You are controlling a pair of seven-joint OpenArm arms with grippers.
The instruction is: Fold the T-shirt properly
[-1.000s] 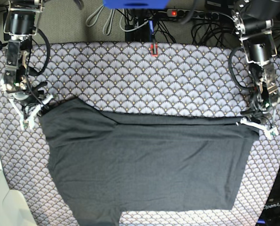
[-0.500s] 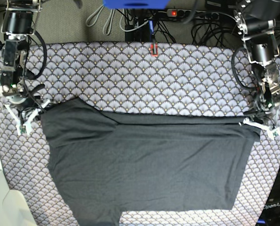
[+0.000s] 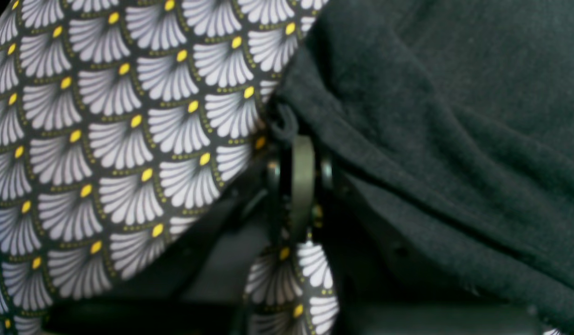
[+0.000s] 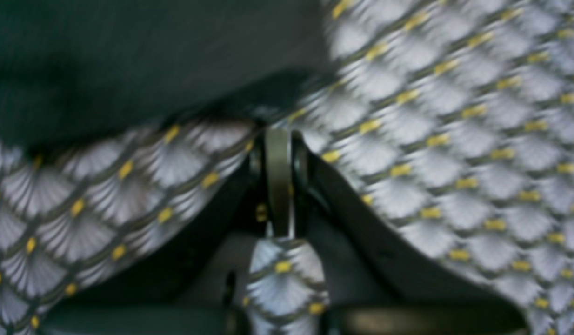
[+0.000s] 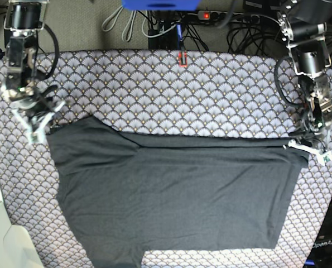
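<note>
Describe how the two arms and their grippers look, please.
Both arms are black and silver metal with black cables looping beside them. The left gripper and right gripper have pale, whitish fingers. Up close, the wrist views show a dull grey-green strip between dark finger parts.

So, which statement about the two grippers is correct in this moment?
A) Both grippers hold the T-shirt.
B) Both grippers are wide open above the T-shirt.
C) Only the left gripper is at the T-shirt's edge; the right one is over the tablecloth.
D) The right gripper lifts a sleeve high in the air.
C: the left gripper sits shut at the T-shirt corner, while the right gripper, also shut, is over the tablecloth beside the shirt, holding no fabric.
</note>
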